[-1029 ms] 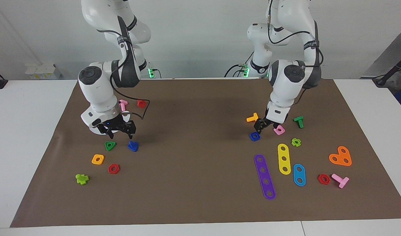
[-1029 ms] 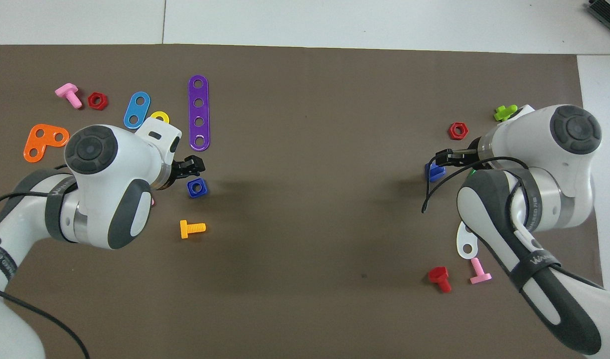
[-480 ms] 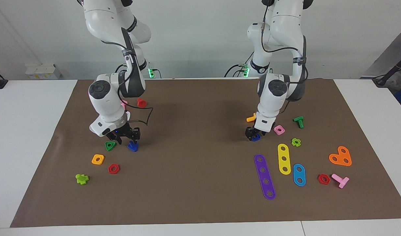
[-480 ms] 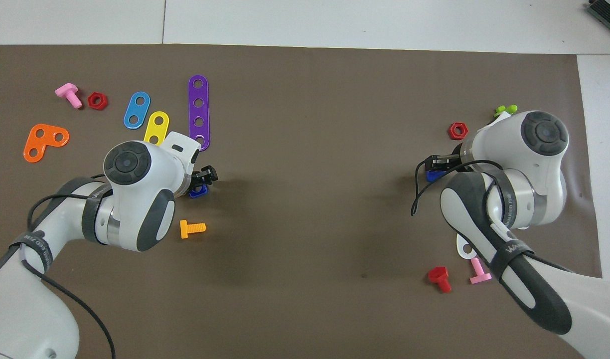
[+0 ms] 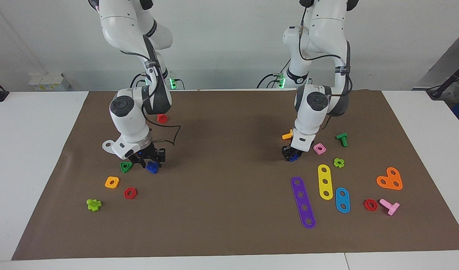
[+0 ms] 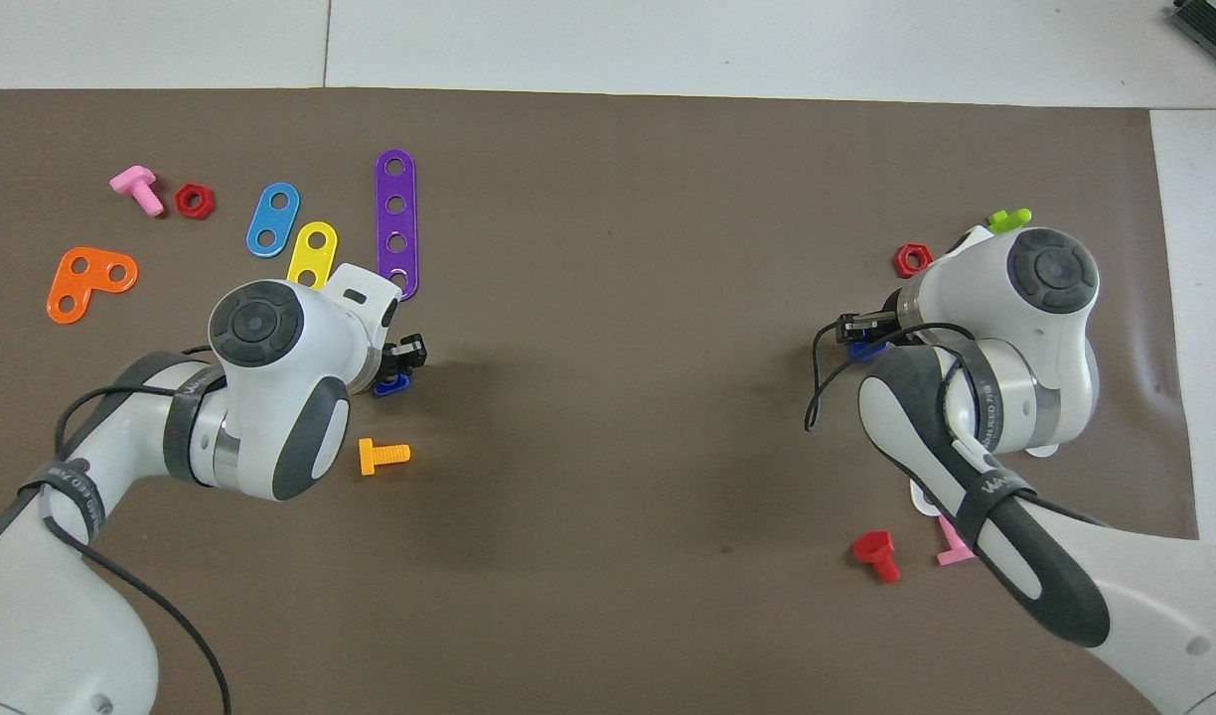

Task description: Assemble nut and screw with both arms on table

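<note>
Having dropped onto the parts, left gripper point(image 5: 291, 155) jaws clamp the nut point(image 5: 294, 158); right gripper point(image 5: 150, 162) jaws straddle the screw point(image 5: 152, 168), grip unclear; lifting comes next.

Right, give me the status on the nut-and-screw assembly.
Done: nothing is joined yet. The two parts sit far apart on the brown mat, one at each arm's end.
In hand: the left gripper is shut on the dark blue square nut. The right gripper is down at the dark blue screw, grip unclear.
Left: lift both, bring them together, thread them.
</note>
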`<state>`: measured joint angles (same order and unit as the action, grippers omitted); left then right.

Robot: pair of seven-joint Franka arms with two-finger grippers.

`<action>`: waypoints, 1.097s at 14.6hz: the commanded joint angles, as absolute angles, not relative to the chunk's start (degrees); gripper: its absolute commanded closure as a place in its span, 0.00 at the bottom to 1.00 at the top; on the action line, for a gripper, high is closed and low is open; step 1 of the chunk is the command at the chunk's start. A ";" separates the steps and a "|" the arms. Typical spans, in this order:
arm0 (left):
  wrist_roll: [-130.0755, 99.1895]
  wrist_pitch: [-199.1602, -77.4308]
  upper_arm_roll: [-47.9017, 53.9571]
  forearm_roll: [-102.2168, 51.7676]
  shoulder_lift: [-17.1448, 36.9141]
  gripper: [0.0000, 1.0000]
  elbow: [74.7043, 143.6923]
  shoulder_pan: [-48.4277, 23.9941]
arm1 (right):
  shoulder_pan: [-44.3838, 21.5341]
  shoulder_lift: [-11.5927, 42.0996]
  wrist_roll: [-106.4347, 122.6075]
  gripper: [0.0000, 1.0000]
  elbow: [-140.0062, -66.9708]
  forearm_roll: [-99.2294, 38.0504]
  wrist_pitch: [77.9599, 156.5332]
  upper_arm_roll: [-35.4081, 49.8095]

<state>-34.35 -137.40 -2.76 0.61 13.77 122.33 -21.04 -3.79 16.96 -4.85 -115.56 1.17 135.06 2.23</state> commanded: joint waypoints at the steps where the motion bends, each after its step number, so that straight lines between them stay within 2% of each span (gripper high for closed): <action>1: -34.37 -133.17 -3.87 3.51 13.53 1.00 120.51 -22.15 | -2.99 16.61 -2.64 0.69 -116.54 0.62 136.14 2.55; 2: -34.37 -131.24 -3.78 3.52 13.71 1.00 118.84 -21.97 | -2.99 16.52 -2.64 0.87 -116.54 0.62 135.79 2.55; 3: -34.37 -129.48 -3.78 3.52 14.32 1.00 116.65 -21.80 | -2.99 16.44 -2.64 1.00 -116.46 0.62 135.36 2.55; 7: -34.28 -124.11 -3.60 2.81 15.82 1.00 109.09 -21.10 | -4.13 16.00 -4.30 1.00 -115.84 0.27 134.12 2.72; 9: -34.19 -121.22 -3.60 1.07 16.00 1.00 105.22 -19.87 | -6.84 16.17 -8.15 1.00 -115.14 -0.17 134.38 2.72; 12: -34.01 -117.17 -3.60 -2.11 16.26 1.00 99.77 -18.37 | -13.16 16.96 -18.69 1.00 -112.33 -0.26 134.38 2.72; 16: -34.01 -116.54 -3.60 -5.44 16.52 1.00 96.42 -16.79 | -22.83 20.38 -33.02 1.00 -106.98 -0.09 134.21 2.64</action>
<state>-34.38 -118.25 -3.71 -3.47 14.73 99.78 -17.66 -20.02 17.57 -28.28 -110.92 1.02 134.97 2.79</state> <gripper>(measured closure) 0.537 0.806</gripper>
